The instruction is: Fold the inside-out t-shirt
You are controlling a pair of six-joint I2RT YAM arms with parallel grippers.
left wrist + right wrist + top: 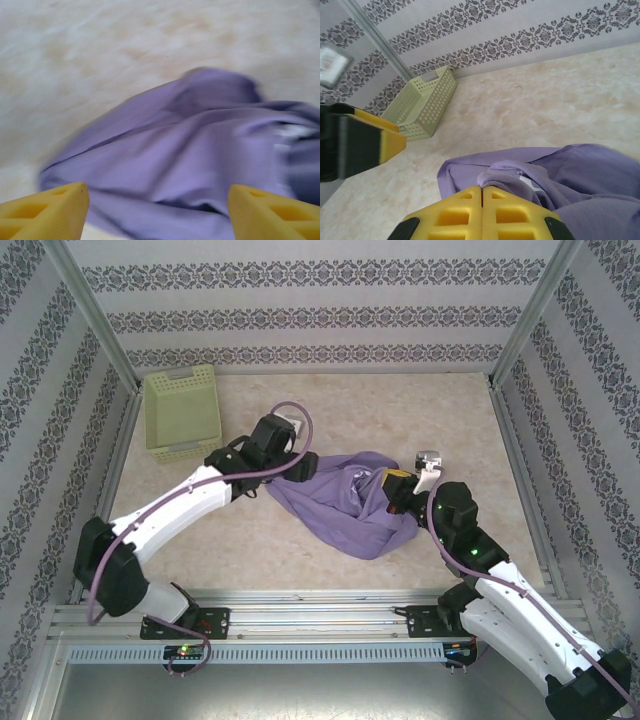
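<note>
The lavender-purple t-shirt [345, 502] lies crumpled in the middle of the table, with a bit of white print [529, 183] showing in a fold. My left gripper [293, 466] hovers at the shirt's left edge. In the left wrist view it [157, 212] is open, its yellow fingers [47, 207] wide apart over the cloth [190, 150] with nothing pinched. My right gripper [396, 490] is at the shirt's right part. In the right wrist view it [482, 190] is shut, with a bunched fold of the t-shirt [502, 172] caught at its tips.
A pale green perforated basket [182, 412] stands at the back left near the wall, also in the right wrist view [422, 105]. The beige marbled table [420, 410] is bounded by patterned walls and metal posts. The left arm's finger [365, 142] shows at that view's left edge.
</note>
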